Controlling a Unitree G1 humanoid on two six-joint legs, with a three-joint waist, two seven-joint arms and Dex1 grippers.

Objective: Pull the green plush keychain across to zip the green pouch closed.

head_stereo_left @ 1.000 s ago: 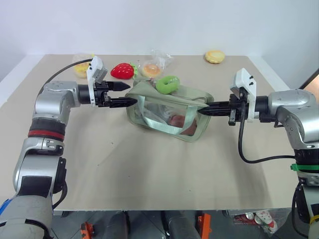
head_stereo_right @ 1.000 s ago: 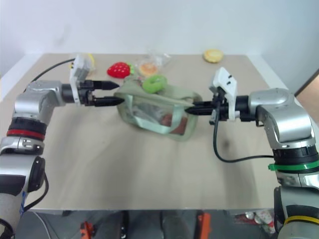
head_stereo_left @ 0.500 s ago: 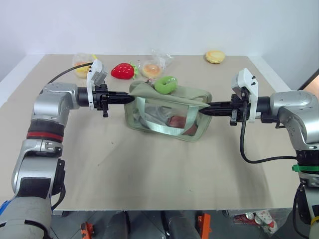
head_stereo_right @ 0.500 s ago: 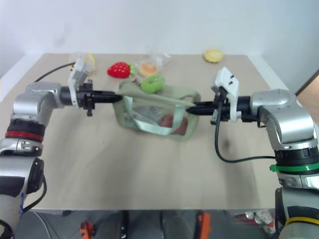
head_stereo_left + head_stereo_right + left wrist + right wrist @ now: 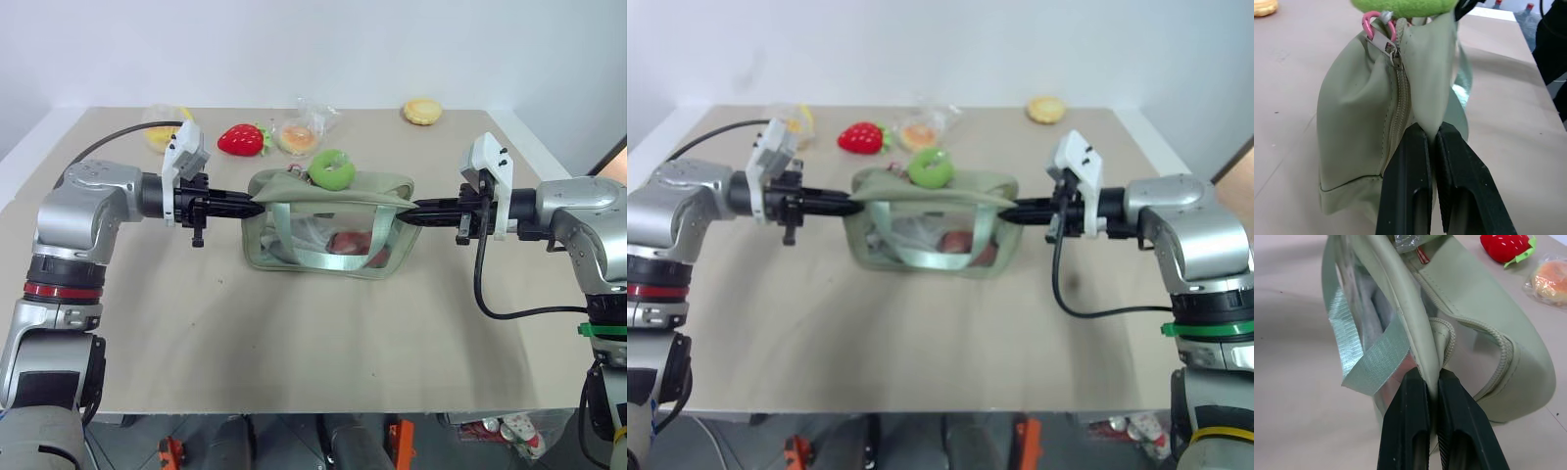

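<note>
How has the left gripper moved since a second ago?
Yes. The left gripper, open beside the strawberry before, has shut on the pouch end and drawn nearer the table's near edge.

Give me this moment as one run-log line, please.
left gripper: shut on green pouch end | right gripper: shut on opposite end | green plush keychain: on top, ungrasped

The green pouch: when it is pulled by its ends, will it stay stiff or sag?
The green pouch probably sags: its fabric folds where the left gripper and right gripper pinch it. It seems light, stretched between them.
</note>
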